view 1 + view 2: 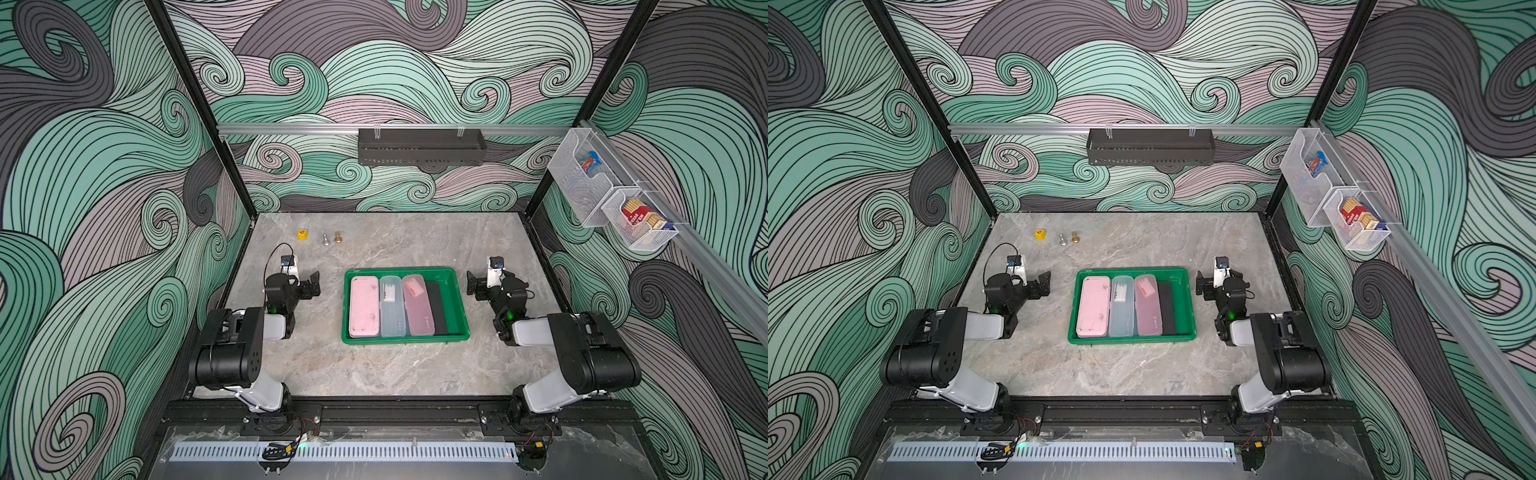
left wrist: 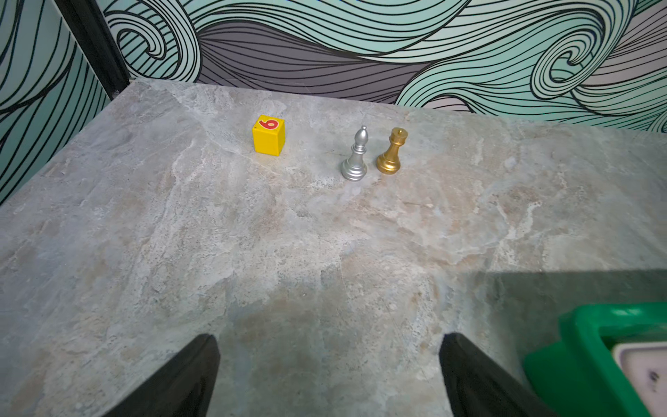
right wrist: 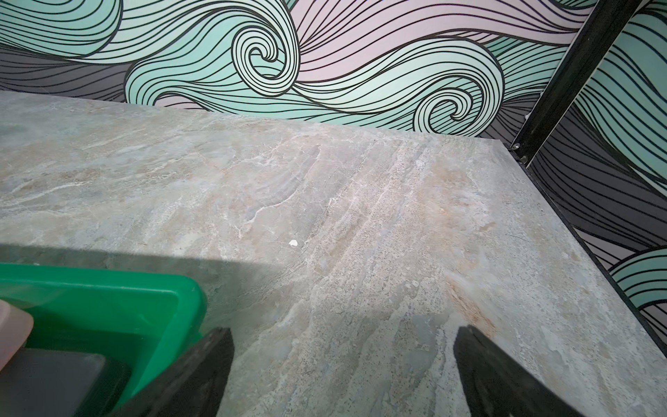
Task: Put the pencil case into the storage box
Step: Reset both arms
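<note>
Presently left arm and right arm sit folded, flanking the storage box; left claw, right claw spread, empty.

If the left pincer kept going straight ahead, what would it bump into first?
Likely the silver chess piece, standing nearly dead ahead of the open left pincer across bare table. If the pincer tilts down, it may touch the table first; the depth is unclear.

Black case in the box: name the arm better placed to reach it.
Right. The black case lies at the box's right end, nearest the open right gripper; the left gripper sits beyond three other cases.
</note>
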### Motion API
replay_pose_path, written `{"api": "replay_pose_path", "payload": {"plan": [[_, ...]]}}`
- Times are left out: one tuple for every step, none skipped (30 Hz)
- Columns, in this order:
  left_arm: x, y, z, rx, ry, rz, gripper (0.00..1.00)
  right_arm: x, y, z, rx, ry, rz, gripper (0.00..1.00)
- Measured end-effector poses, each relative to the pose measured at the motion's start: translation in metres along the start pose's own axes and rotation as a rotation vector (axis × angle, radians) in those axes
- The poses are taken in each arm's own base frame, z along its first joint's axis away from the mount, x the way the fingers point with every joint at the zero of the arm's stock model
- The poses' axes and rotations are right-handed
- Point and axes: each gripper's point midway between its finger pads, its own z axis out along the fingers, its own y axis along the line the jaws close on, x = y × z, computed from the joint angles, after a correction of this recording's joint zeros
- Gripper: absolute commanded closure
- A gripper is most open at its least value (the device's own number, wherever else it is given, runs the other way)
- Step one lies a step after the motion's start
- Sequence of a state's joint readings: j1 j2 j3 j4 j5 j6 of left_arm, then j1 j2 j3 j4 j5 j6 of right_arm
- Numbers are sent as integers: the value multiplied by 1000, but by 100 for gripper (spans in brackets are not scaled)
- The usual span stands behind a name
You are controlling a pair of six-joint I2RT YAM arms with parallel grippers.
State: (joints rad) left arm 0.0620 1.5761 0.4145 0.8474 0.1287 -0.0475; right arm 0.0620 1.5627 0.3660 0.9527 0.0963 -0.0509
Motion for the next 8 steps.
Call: {"api": "replay_pose_path", "payload": {"plan": [[0, 0, 0, 0, 0, 1, 1, 0, 0, 0, 0, 0, 0, 1], [0, 0, 0, 0, -2, 3, 1, 0, 0, 0, 0, 0, 0, 1], [-1, 0, 0, 1, -6, 4, 1, 0, 0, 0, 0, 0, 0, 1], [-2, 0, 0, 3, -8, 5, 1, 0, 0, 0, -1, 2, 1, 1], [-2, -1, 0, 3, -9, 5, 1, 1, 0, 0, -1, 4, 1, 1], [-2, -1, 0, 4, -10, 6, 1, 1, 0, 0, -3, 6, 0, 1], [-3, -1, 0, 4, -12, 6, 1, 2, 0, 0, -3, 6, 1, 1], [-3, -1, 0, 4, -13, 7, 1, 2, 0, 0, -3, 6, 1, 1]]}}
